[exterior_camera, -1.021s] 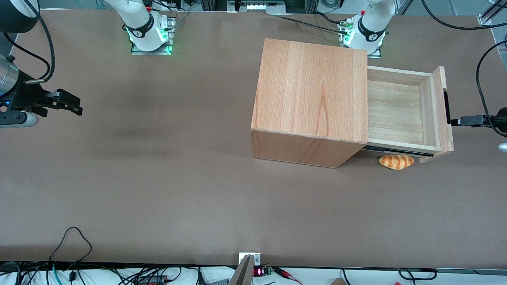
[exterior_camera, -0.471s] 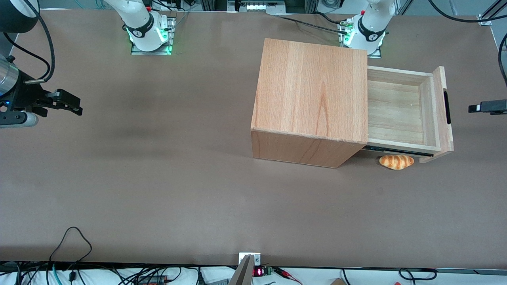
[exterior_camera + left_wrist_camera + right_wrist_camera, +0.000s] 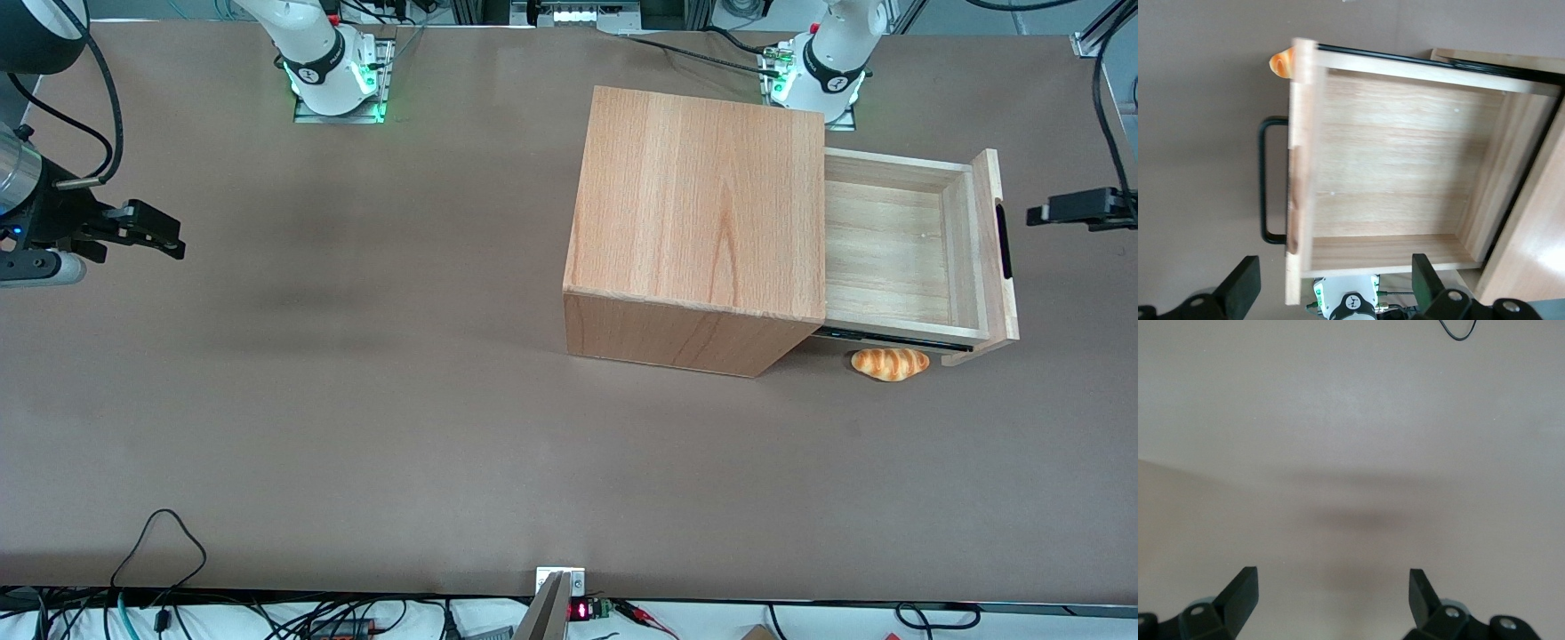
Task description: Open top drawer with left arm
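Note:
The top drawer (image 3: 889, 249) stands pulled well out of the wooden cabinet (image 3: 702, 213), its pale plank floor (image 3: 1391, 167) bare. A slim black bar handle (image 3: 1005, 240) (image 3: 1265, 180) sits on its thick front panel (image 3: 1301, 167). The left arm's gripper (image 3: 1042, 213) hovers in front of the drawer's front panel, apart from the handle and raised above it. It is open (image 3: 1335, 287), with its black fingers (image 3: 1245, 287) spread wide and nothing between them.
A small bread roll (image 3: 889, 363) (image 3: 1281, 63) lies on the brown table (image 3: 444, 400) beside the open drawer, nearer the front camera. The working arm's base (image 3: 822, 76) stands close to the cabinet. Loose cables (image 3: 160, 533) trail at the table's near edge.
The gripper has come off the handle, drawn back from the drawer front, then risen and shifted farther from the front camera. The drawer has stayed where it was.

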`<move>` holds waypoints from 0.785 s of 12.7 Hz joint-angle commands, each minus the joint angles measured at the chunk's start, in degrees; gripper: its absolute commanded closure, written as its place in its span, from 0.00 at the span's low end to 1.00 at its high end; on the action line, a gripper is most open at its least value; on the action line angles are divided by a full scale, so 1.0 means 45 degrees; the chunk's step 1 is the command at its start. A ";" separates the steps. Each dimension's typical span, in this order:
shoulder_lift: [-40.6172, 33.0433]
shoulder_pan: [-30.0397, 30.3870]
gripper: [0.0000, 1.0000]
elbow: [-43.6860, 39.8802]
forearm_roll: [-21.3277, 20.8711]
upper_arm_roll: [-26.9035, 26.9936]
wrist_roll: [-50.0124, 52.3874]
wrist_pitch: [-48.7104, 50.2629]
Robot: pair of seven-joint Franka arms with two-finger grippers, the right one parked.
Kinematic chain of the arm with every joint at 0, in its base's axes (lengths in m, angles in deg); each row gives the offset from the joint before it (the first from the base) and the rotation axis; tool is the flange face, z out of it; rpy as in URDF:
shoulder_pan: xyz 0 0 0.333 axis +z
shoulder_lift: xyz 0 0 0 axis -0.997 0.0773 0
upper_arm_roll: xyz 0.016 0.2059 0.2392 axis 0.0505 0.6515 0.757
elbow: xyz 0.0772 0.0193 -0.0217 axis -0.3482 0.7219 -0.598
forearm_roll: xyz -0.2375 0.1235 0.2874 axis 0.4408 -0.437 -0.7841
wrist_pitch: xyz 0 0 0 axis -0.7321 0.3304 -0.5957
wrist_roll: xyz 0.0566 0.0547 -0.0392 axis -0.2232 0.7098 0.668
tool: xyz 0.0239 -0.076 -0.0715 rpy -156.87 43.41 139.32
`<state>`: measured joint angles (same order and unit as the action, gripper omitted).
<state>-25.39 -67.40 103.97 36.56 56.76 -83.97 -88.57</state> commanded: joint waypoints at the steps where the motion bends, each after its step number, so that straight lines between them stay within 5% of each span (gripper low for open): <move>1: -0.0493 -0.0968 0.00 -0.0052 -0.0641 0.0017 0.0538 0.0345; 7: -0.2092 -0.1577 0.00 0.1777 -0.0682 -0.0452 0.1477 -0.0842; 10: -0.3108 -0.2352 0.00 0.3476 -0.0584 0.0420 0.1806 -0.2034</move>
<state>-33.90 -74.92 111.72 34.75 55.35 -77.05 -93.45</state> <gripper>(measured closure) 0.000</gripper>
